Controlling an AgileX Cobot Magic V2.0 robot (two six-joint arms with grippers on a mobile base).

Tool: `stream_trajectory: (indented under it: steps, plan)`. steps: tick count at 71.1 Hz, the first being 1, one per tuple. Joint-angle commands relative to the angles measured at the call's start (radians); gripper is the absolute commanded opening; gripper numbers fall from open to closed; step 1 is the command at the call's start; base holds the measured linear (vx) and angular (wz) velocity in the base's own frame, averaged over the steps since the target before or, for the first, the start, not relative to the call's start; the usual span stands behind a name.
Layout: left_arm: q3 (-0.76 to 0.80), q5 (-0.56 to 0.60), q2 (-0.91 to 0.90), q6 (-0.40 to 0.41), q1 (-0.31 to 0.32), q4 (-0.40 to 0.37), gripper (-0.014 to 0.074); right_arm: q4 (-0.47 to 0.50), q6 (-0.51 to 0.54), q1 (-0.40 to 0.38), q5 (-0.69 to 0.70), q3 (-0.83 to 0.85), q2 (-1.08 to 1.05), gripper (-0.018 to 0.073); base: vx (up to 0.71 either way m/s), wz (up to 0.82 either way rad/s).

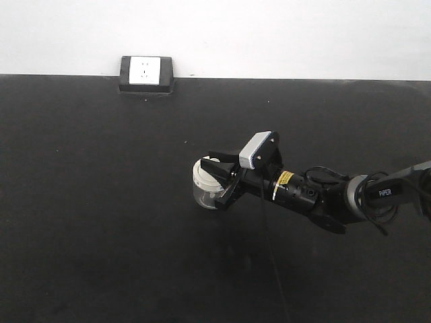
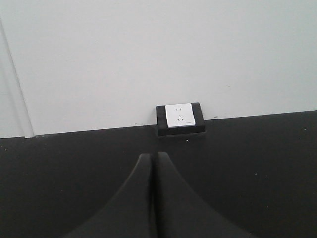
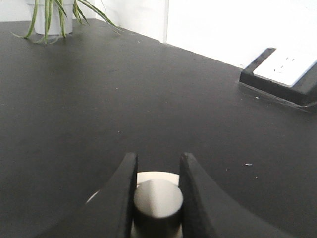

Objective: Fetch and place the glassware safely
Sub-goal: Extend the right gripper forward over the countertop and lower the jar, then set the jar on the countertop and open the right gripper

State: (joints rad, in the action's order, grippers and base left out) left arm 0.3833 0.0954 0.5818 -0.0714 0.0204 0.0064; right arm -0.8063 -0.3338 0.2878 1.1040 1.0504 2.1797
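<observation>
The glassware point(image 1: 204, 188) is a small squat clear jar with a cream-white lid, near the middle of the black table point(image 1: 94, 202). My right gripper point(image 1: 217, 177) reaches it from the right and is shut on the lid's central knob. In the right wrist view the round knob point(image 3: 157, 199) sits pressed between the two black fingers point(image 3: 124, 188), with a strip of the lid point(image 3: 154, 176) showing behind it; the gripper point(image 3: 157, 159) hides the glass body. My left gripper point(image 2: 151, 157) is shut with nothing in it, hovering over bare tabletop, and does not show in the front view.
A black box with a white socket plate point(image 1: 145, 73) stands at the table's far edge against the white wall, also in the left wrist view point(image 2: 181, 117) and right wrist view point(image 3: 286, 68). A potted plant point(image 3: 49, 17) stands far left. The arm's cable point(image 1: 269, 256) trails toward the front.
</observation>
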Motion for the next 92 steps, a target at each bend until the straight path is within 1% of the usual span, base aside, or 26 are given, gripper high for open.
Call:
stream_trajectory:
  steps: [1, 19, 25, 30, 40, 41, 53, 57, 63, 70, 83, 92]
  plan:
    - [0.025, 0.066, 0.007, 0.003, 0.006, -0.006, -0.0007, 0.039, 0.031, -0.005, 0.095, 0.026, -0.049, -0.0001, 0.00, 0.00]
    - [0.025, 0.066, 0.007, 0.003, 0.006, -0.006, -0.0007, 0.039, 0.031, -0.005, 0.084, 0.026, -0.050, 0.0008, 0.00, 0.00]
    - [0.025, 0.066, 0.007, 0.003, 0.006, -0.006, -0.0007, 0.038, 0.030, -0.005, 0.084, 0.025, -0.050, 0.0039, 0.00, 0.00]
    - [0.025, 0.066, 0.007, 0.003, 0.006, -0.006, -0.0007, 0.038, 0.030, -0.005, 0.086, 0.024, -0.050, 0.0086, 0.00, 0.00]
    - [0.025, 0.066, 0.007, 0.003, 0.006, -0.006, -0.0007, 0.039, 0.031, -0.005, 0.086, 0.024, -0.050, 0.0242, 0.00, 0.00]
    - [0.025, 0.066, 0.007, 0.003, 0.006, -0.006, -0.0007, 0.039, 0.031, -0.005, 0.086, 0.024, -0.050, 0.0275, 0.00, 0.00]
    - [0.025, 0.066, 0.007, 0.003, 0.006, -0.006, -0.0007, 0.050, 0.033, -0.005, 0.086, 0.024, -0.050, 0.0516, 0.00, 0.00]
    - [0.025, 0.066, 0.007, 0.003, 0.006, -0.006, -0.0007, 0.063, 0.034, -0.005, 0.086, 0.024, -0.050, 0.0573, 0.00, 0.00]
    - [0.025, 0.066, 0.007, 0.003, 0.006, -0.006, -0.0007, 0.079, 0.034, -0.005, 0.086, 0.024, -0.050, 0.0625, 0.00, 0.00]
    - [0.025, 0.066, 0.007, 0.003, 0.006, -0.006, -0.0007, 0.081, 0.034, -0.005, 0.086, 0.024, -0.050, 0.0629, 0.00, 0.00]
    - [0.025, 0.066, 0.007, 0.003, 0.006, -0.006, -0.0007, 0.081, 0.034, -0.005, 0.084, 0.024, -0.052, 0.0597, 0.00, 0.00]
    - [0.025, 0.066, 0.007, 0.003, 0.006, -0.006, -0.0007, 0.081, 0.034, -0.005, 0.023, 0.020, -0.075, 0.0591, 0.00, 0.00]
